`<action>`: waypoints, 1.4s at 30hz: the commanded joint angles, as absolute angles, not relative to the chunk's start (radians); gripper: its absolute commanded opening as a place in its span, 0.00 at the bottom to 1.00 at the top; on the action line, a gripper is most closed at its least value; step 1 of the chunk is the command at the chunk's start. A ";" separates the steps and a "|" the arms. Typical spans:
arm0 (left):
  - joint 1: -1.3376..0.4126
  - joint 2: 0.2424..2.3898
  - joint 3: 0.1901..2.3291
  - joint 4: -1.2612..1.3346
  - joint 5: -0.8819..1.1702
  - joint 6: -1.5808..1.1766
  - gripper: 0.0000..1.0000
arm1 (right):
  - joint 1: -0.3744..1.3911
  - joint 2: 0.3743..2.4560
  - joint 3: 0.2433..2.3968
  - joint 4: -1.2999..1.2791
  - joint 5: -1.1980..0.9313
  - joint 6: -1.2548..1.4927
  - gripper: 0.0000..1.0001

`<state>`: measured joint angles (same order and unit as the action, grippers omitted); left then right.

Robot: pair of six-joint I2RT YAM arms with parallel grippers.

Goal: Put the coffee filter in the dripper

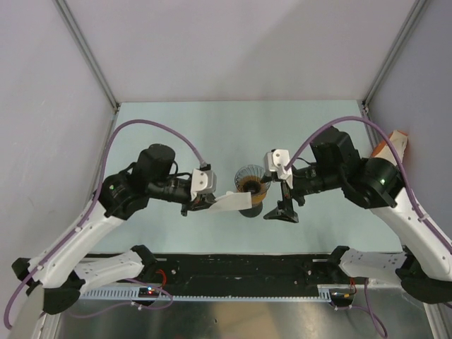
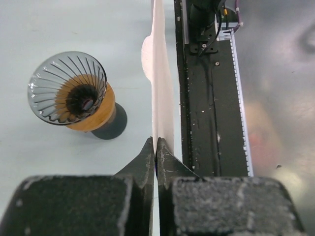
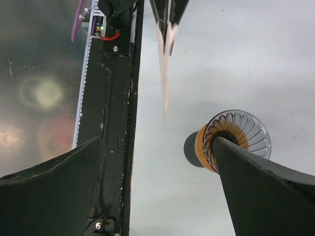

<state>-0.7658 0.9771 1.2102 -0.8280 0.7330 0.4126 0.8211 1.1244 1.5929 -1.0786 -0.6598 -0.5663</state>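
Left pincer [image 2: 155, 143] pinches coffee filter [image 2: 161, 98] beside dripper [image 2: 49, 81]

Dripper [image 1: 248, 182] flanked on two sides
Coffee filter [image 1: 232, 203] near-left, right gripper [image 1: 281, 214] near-right; open table [image 1: 233, 134] lies beyond its far rim.

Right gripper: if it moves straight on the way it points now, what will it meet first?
Probably the free tip of the coffee filter, which the left gripper holds out ahead; the dripper sits off to one side. Depth is unclear.
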 commanded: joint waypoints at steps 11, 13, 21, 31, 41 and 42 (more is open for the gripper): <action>-0.838 0.905 1.262 -0.958 0.563 0.628 0.00 | 0.729 1.069 1.627 -1.037 -0.681 -0.463 1.00; -0.838 0.911 1.265 -0.958 0.557 0.629 0.00 | 0.718 1.094 1.641 -1.057 -0.685 -0.499 0.99; -0.841 0.987 1.307 -0.956 0.493 0.644 0.00 | 0.855 1.010 1.413 -0.896 -0.358 -0.580 0.95; -0.911 1.012 1.410 -0.957 0.315 0.699 0.00 | 0.889 1.117 1.531 -0.851 -0.348 -0.492 0.88; -0.935 1.044 1.423 -0.957 0.337 0.640 0.00 | 1.024 1.188 1.564 -0.853 -0.305 -0.606 0.80; -0.936 1.047 1.423 -0.956 0.337 0.637 0.00 | 1.040 1.190 1.559 -0.856 -0.302 -0.619 0.78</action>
